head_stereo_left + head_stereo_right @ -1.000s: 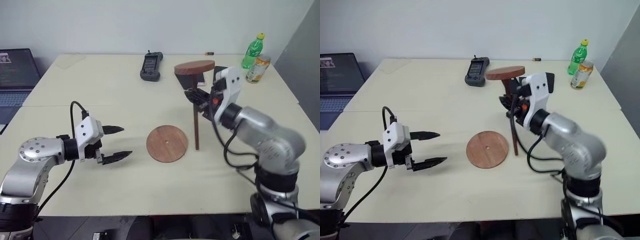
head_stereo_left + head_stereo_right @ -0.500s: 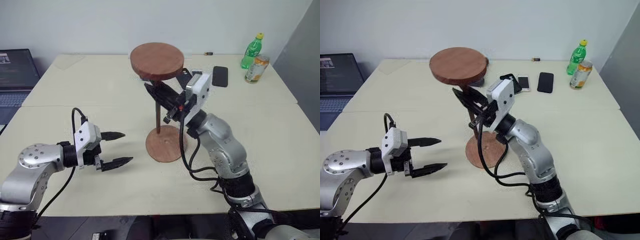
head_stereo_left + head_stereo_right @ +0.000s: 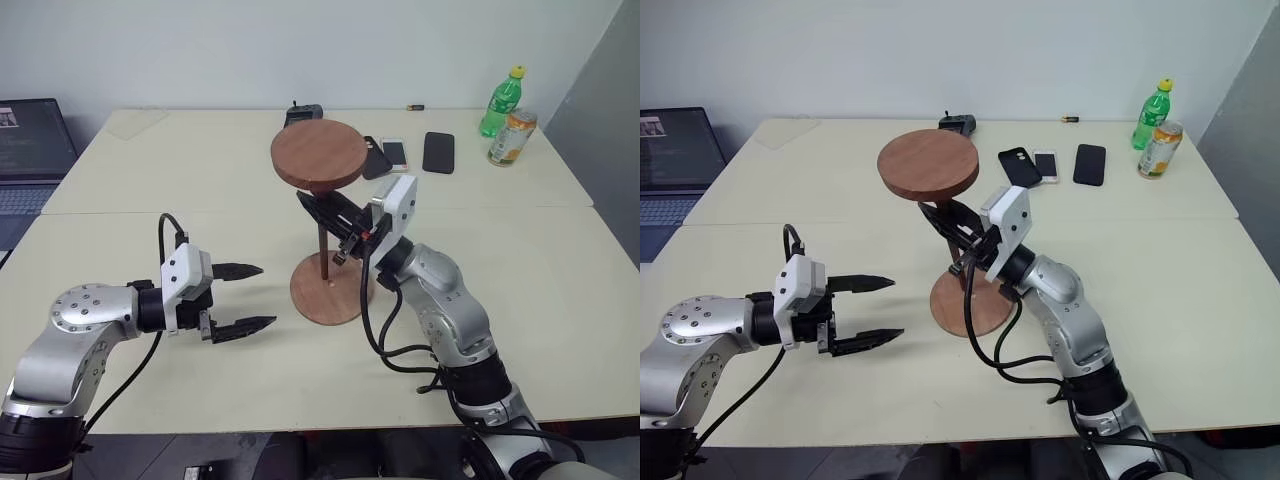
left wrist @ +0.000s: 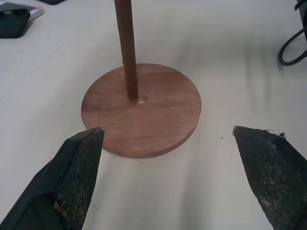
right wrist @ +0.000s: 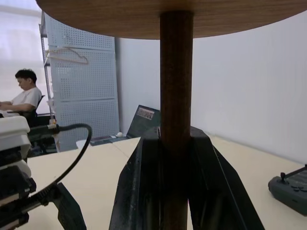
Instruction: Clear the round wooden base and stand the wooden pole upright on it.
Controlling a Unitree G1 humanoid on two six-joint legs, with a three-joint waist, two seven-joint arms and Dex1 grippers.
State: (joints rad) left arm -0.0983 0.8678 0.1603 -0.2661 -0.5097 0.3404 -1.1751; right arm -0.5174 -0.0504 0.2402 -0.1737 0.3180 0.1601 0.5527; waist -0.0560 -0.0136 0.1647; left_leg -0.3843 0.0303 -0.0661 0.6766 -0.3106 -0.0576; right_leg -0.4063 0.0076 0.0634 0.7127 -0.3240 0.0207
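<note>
A: Where is the wooden pole (image 3: 322, 230) right now?

B: It is held upright over the round wooden base (image 3: 328, 300), with its lower end just above the base, close to the small centre hole (image 4: 142, 100). The smaller disc (image 3: 320, 155) fixed to its other end is at the top, lying roughly level.

A: And who has hold of it?

B: The right gripper (image 3: 332, 214). Its two black fingers (image 5: 211, 191) are clamped on the rod partway up, below the disc, reaching in from the base's right side.

A: What about the other arm?

B: The left gripper (image 3: 246, 297) hovers to the left of the base, near it but not touching. Its fingers (image 4: 72, 167) stand well apart, pointing toward the base, with nothing between them.

A: Where does the base lie?

B: Flat on the pale table (image 3: 200, 180), between the two arms.

A: Anything else around the base?

B: Beyond it, toward the far edge, lie three phones (image 3: 439, 152) side by side and a black handheld controller (image 3: 958, 122). Further right of those stand a green bottle (image 3: 503, 102) and a can (image 3: 510, 137). A laptop (image 3: 28, 150) sits well off to the base's far left.
</note>
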